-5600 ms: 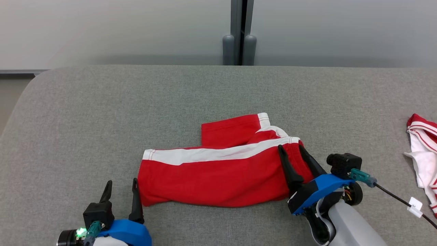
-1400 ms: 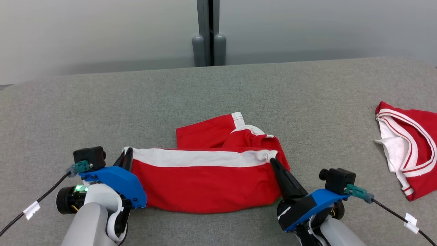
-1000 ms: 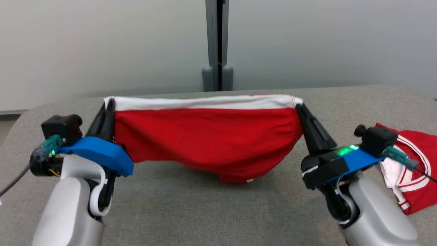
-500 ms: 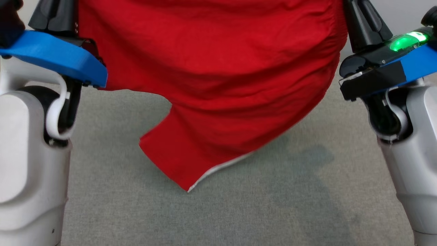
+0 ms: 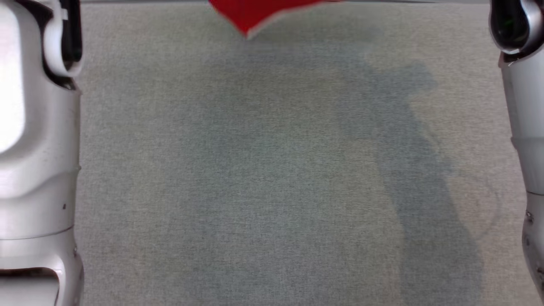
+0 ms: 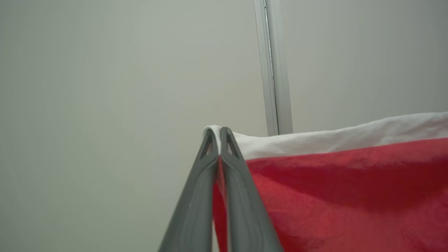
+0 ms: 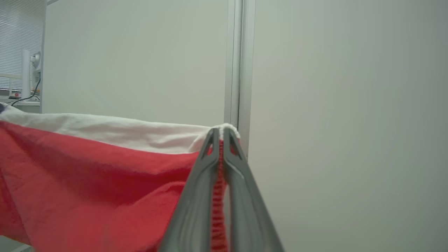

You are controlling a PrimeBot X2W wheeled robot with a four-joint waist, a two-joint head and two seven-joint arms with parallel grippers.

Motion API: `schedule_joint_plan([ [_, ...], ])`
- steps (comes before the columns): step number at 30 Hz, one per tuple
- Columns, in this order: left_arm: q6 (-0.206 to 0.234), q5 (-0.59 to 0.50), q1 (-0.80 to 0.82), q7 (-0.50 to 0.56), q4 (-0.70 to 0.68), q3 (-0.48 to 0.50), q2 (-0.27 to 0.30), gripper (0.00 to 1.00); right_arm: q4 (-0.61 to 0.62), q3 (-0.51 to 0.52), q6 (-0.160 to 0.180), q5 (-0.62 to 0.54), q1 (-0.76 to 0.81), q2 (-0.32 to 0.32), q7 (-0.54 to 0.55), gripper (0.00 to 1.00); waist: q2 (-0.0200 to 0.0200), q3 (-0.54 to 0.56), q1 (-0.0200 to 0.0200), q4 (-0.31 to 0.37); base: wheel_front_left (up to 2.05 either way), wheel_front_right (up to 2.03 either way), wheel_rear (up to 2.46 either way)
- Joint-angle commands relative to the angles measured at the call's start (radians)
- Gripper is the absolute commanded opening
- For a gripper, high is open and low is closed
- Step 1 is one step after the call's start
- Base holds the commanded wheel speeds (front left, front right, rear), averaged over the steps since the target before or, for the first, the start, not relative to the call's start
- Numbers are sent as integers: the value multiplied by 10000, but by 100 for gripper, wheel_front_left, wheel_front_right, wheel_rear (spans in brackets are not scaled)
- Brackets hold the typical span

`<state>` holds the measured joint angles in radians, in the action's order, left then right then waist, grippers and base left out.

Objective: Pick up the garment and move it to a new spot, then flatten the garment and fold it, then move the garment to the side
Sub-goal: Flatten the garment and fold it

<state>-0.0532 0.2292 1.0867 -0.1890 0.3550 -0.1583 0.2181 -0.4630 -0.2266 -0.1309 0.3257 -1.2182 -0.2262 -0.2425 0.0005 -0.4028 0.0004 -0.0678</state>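
Note:
The garment [image 6: 343,182] is red with a white band along its top edge, and it hangs stretched in the air between both grippers. In the left wrist view my left gripper [image 6: 217,131] is shut on one white corner. My right gripper [image 7: 221,131] pinches the opposite corner of the garment [image 7: 98,168], shut on the cloth. The head view catches just the lowest red tip of the garment [image 5: 250,15] at the top edge, above the grey surface [image 5: 272,170]. My pale forearms [image 5: 34,127] stand at both sides of that view.
A pale wall with a vertical metal post [image 6: 274,70] stands behind the raised garment. At the far left of the right wrist view a window with blinds [image 7: 19,45] and a desk with cables show.
Both grippers have lifted the garment from the grey surface high into the air. The head view has tilted down, so only the garment's bottom tip remains at its top edge.

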Motion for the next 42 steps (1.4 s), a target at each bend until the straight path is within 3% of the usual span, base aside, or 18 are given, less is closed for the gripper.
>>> schedule_joint_plan([
  [1,-111,63,-129,-309,355,-59,-79,0,-213,-19,4,-77,170,85,-161,0,-5,-90,-4,-153,0,0,0],
  [9,-140,586,-2996,-761,1881,234,-488,0,159,-458,4,526,3229,117,-232,0,-5,510,-4,-90,0,0,0],
  [18,-288,685,-7503,-771,1871,1139,-1219,0,997,-834,5,1250,8345,326,-235,0,-5,2199,-4,-20,0,0,0],
  [24,-404,493,-10017,-771,1446,1741,-1440,0,1573,-801,10,1458,10945,671,-238,0,-5,3640,-4,20,0,0,0],
  [33,-506,297,-12145,-772,545,2052,-1610,0,2272,-1219,8,1757,12930,808,-239,0,-5,4425,-4,115,0,0,0],
  [42,-633,30,-12079,-771,-363,1984,-1650,0,2849,-908,10,1849,13350,688,-239,0,-5,4223,-4,416,0,0,0],
])
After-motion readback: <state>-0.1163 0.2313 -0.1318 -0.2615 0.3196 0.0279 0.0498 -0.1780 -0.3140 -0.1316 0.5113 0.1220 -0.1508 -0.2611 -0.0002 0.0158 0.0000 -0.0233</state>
